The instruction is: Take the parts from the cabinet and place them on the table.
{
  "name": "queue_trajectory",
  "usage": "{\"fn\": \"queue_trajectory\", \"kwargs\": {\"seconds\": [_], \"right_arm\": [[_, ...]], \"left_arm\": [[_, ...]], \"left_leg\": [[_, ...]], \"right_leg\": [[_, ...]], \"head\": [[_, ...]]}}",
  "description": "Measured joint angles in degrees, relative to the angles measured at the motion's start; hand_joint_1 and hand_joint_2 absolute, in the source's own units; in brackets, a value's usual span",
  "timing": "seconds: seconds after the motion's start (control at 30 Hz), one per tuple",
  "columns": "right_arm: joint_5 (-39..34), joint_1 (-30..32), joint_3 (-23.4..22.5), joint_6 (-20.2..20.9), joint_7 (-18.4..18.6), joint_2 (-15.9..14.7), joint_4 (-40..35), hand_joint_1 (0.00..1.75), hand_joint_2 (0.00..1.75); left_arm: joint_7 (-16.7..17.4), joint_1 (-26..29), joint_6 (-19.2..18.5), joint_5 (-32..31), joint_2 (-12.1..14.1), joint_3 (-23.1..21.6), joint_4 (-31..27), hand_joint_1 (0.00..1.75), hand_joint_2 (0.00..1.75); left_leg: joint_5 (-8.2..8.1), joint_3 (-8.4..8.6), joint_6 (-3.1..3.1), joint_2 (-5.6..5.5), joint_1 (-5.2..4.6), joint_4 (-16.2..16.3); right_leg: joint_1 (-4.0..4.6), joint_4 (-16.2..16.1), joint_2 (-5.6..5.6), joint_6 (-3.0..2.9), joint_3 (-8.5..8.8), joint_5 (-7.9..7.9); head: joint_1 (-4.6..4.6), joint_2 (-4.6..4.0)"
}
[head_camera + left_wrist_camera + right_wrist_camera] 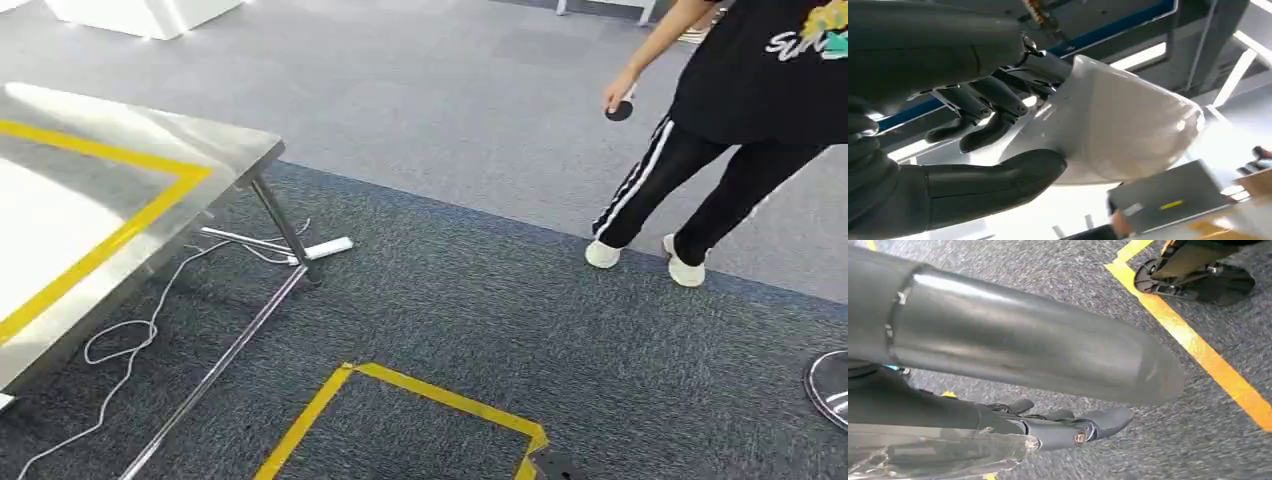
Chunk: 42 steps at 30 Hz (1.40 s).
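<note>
White part (1128,130) in left hand (963,145)

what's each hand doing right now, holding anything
Left hand: grips a white bagged part.
Right hand: fingers open and stretched out; clear plastic lies across the hand, not gripped.

Floor: grey carpet (480,110), darker band nearer the camera, with a yellow tape outline (420,395) stuck to it. A steel table (215,140) with yellow tape on its top stands at left; a white cable (130,335) and a power strip (328,247) lie beneath it. A person (745,110) in dark clothes and white shoes stands beyond; bright ceiling light strips (1140,56) overhead.
</note>
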Motion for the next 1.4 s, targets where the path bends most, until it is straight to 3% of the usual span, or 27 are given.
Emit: {"fn": "queue_trajectory", "kwargs": {"seconds": [0.07,0.1,0.17,0.23,0.27,0.33,0.37,0.4,0.43,0.47,0.57,0.6,0.67,0.73,0.8,0.83,0.9,0.93,0.97,1.0,1.1,1.13,1.17,1.2,1.27,1.33,1.4], "right_arm": [[0.3,-0.1,0.0,0.1,-0.1,0.3,0.0,0.0,0.0],[0.4,-0.2,0.0,0.1,-0.1,0.4,0.0,0.0,0.0],[0.5,-0.2,0.0,0.2,-0.3,0.5,0.0,0.0,0.0],[0.6,0.0,0.0,0.2,-0.3,0.6,0.0,0.0,0.0],[0.6,0.1,0.0,0.2,-0.3,0.6,0.0,0.0,0.0],[0.6,0.1,0.0,0.2,-0.3,0.6,0.0,0.0,0.0],[0.7,0.1,0.0,0.2,-0.3,0.6,0.0,0.0,0.0],[0.7,0.0,0.0,0.2,-0.3,0.6,0.0,0.0,0.0],[0.7,0.0,0.0,0.2,-0.3,0.6,0.0,0.0,0.0],[0.7,0.0,0.0,0.3,-0.4,0.8,0.0,0.0,0.0],[1.0,-0.1,0.0,0.4,-0.5,0.8,0.0,0.0,0.0],[1.1,-0.2,0.0,0.4,-0.5,0.9,0.0,0.0,0.0],[1.2,-0.3,0.0,0.4,-0.6,1.0,0.0,0.0,0.0],[1.2,-0.1,0.0,0.4,-0.6,1.0,0.0,0.0,0.0],[1.2,0.1,0.0,0.4,-0.6,1.0,0.0,0.0,0.0],[1.2,0.1,0.0,0.4,-0.6,1.0,0.0,0.0,0.0],[1.2,-0.1,0.0,0.4,-0.6,1.0,0.0,0.0,0.0],[1.3,-0.2,0.0,0.4,-0.6,1.0,0.0,0.0,0.0],[1.3,-0.1,0.0,0.4,-0.6,1.0,-0.1,0.0,0.0],[1.3,-0.2,0.0,0.4,-0.6,1.0,-0.1,0.0,0.0],[1.2,-0.4,0.0,0.5,-0.6,1.0,-0.1,0.0,0.0],[1.2,-0.4,0.0,0.6,-0.7,1.0,-0.2,0.0,0.0],[1.2,-0.5,0.0,0.6,-0.8,1.0,-0.2,0.0,0.0],[1.2,-0.5,0.0,0.6,-0.8,1.0,-0.2,0.0,0.0],[1.2,-0.3,0.0,0.7,-0.8,1.0,-0.2,0.0,0.0],[1.2,0.0,0.0,0.7,-0.8,1.0,-0.2,0.0,0.0],[1.2,-0.1,0.0,0.7,-0.8,1.0,-0.2,0.0,0.0]], "left_arm": [[-0.7,1.6,0.0,0.0,0.2,1.6,-0.3,1.75,1.75],[-1.0,2.2,0.0,0.0,0.2,2.2,-0.4,1.75,1.75],[-1.3,2.4,0.0,0.0,0.2,3.3,-0.8,1.75,1.75],[-1.4,2.7,0.0,0.0,0.1,3.7,-1.1,1.75,1.75],[-1.4,3.0,-0.1,0.0,-0.1,3.9,-1.2,1.75,1.75],[-1.4,3.3,-0.1,0.0,-0.2,4.1,-1.2,1.75,1.75],[-1.4,3.4,-0.2,0.0,-0.2,4.1,-1.2,1.75,1.75],[-1.5,3.3,-0.2,0.0,-0.2,4.2,-1.2,1.75,1.75],[-1.5,3.3,-0.2,0.0,-0.2,4.3,-1.2,1.75,1.75],[-1.5,3.2,-0.2,0.0,-0.2,4.4,-1.2,1.75,1.75],[-1.5,3.4,0.0,0.0,-0.2,4.7,-1.1,1.75,1.75],[-1.5,3.5,0.2,0.0,-0.1,4.7,-1.1,1.75,1.75],[-1.4,3.4,0.5,0.0,-0.1,4.8,-1.1,1.75,1.75],[-1.3,3.3,0.8,0.0,-0.4,4.8,-1.1,1.75,1.75],[-1.2,3.6,0.8,0.0,-0.6,4.8,-1.0,1.75,1.75],[-1.1,3.7,0.8,0.0,-0.7,4.8,-1.0,1.75,1.75],[-1.0,3.8,0.8,0.0,-0.6,4.8,-1.0,1.75,1.75],[-0.9,3.8,0.8,0.0,-0.5,4.9,-1.0,1.75,1.75],[-0.9,3.5,0.8,0.0,-0.4,5.0,-1.0,1.75,1.75],[-0.9,3.5,0.8,0.0,-0.6,5.1,-1.0,1.75,1.75],[-0.9,3.7,0.6,0.0,-0.4,5.2,-1.0,1.75,1.75],[-0.9,3.8,0.4,0.0,-0.4,5.1,-1.0,1.75,1.75],[-0.9,3.3,0.2,0.0,-0.3,5.1,-1.0,1.75,1.75],[-0.9,2.9,0.2,0.0,-0.4,5.0,-1.0,1.75,1.75],[-0.9,2.9,0.0,0.0,-0.6,4.7,-1.0,1.75,1.75],[-0.9,2.9,-0.3,0.0,-0.7,4.3,-1.0,1.75,1.75],[-0.8,2.9,-0.5,0.0,-0.7,3.9,-1.0,1.75,1.75]], "left_leg": [[0.04,0.01,0.37,-1.61,-0.06,-0.2],[0.43,0.46,0.76,-2.32,0.6,-0.8],[0.51,0.49,1.19,-3.51,0.84,-0.8],[0.57,0.33,1.35,-5.16,0.94,-0.8],[0.58,0.31,1.35,-5.92,0.94,-0.7],[0.6,0.38,1.31,-7.54,1.02,-0.7],[0.63,0.44,1.21,-8.46,1.14,-0.6],[0.64,0.47,0.95,-9.26,1.3,-0.6],[0.7,0.35,0.6,-9.93,1.38,-0.5],[0.6,-0.19,0.26,-10.69,1.15,0.2],[1.49,-0.8,-0.75,-12.63,1.67,-0.4],[1.41,-1.06,-0.93,-12.96,1.76,-0.3],[-1.57,-2.95,-1.3,-6.88,1.32,3.9],[-5.91,-7.37,-1.67,-5.04,1.42,13.2],[-6.94,-9.67,-1.86,-4.78,1.59,17.9],[-5.4,-8.68,-1.83,-4.69,1.64,16.2],[-1.0,-3.44,-1.62,-3.56,1.58,6.9],[0.35,-0.5,-1.37,-0.42,1.34,2.3],[-0.37,0.7,-1.43,2.13,0.59,-0.2],[-0.14,0.49,-0.77,0.69,0.75,-0.1],[0.02,0.36,0.06,-1.78,0.79,-0.5],[0.2,0.61,0.32,-2.33,1.15,-0.6],[0.21,0.62,0.71,-2.91,1.32,-0.6],[0.29,0.56,1.08,-3.61,1.41,-0.6],[0.26,0.48,1.23,-5.13,1.43,-0.6],[0.27,0.53,1.24,-6.82,1.43,-0.6],[0.28,0.67,1.08,-8.45,1.62,-0.5]], "right_leg": [[-0.08,-0.4,-1.52,0.44,0.6,-0.21],[-0.1,-0.2,-1.15,0.9,0.21,-0.67],[-0.34,5.2,4.5,1.29,-1.72,-3.68],[-0.34,15.2,5.99,1.5,-6.75,-7.94],[-0.35,17.8,6.04,1.55,-8.25,-8.42],[-0.38,15.2,6.11,1.55,-7.46,-5.6],[-0.47,10.2,6.56,1.54,-5.16,-2.66],[-0.65,5.0,7.63,1.57,-2.64,-0.14],[-1.19,1.1,10.73,1.81,-0.88,0.85],[-1.51,-0.4,11.58,1.58,-0.19,0.27],[-0.81,0.1,9.57,0.57,-0.14,0.54],[-1.18,-0.3,8.74,0.04,-0.03,0.86],[-0.95,-0.5,7.43,-0.84,0.02,0.98],[-0.77,-0.5,5.85,-1.02,-0.1,0.89],[-0.75,-0.5,4.29,-1.1,-0.2,0.83],[-0.74,-0.5,3.43,-1.09,-0.2,0.79],[-0.73,-0.5,1.95,-0.86,-0.01,0.62],[-0.58,-0.5,1.41,-0.65,0.29,0.48],[-0.11,-0.3,0.76,-0.24,0.34,0.08],[-0.06,-0.4,0.2,-0.02,0.45,-0.01],[0.01,-0.8,-2.27,0.83,1.24,-0.54],[-0.31,0.0,-0.18,1.29,0.84,-1.05],[-0.38,2.4,3.21,1.51,-0.15,-2.51],[-0.47,7.0,5.08,1.61,-2.37,-4.79],[-0.46,16.6,6.09,1.84,-7.48,-8.42],[-0.46,17.3,6.13,1.82,-8.52,-6.96],[-0.6,8.7,6.85,1.69,-4.82,-1.72]], "head": [[-0.13,0.0],[-0.11,0.0],[0.06,0.0],[0.37,0.0],[0.33,0.0],[0.37,0.0],[0.33,0.0],[0.37,0.0],[0.41,0.0],[0.22,0.0],[0.31,0.0],[0.26,0.0],[-0.02,0.0],[0.0,0.0],[-0.05,0.0],[-0.04,0.0],[-0.04,0.0],[-0.07,0.0],[-0.07,0.0],[0.11,0.02],[-0.05,0.0],[0.11,0.0],[0.17,0.0],[0.41,0.0],[0.46,0.0],[0.5,0.0],[0.48,0.0]]}}
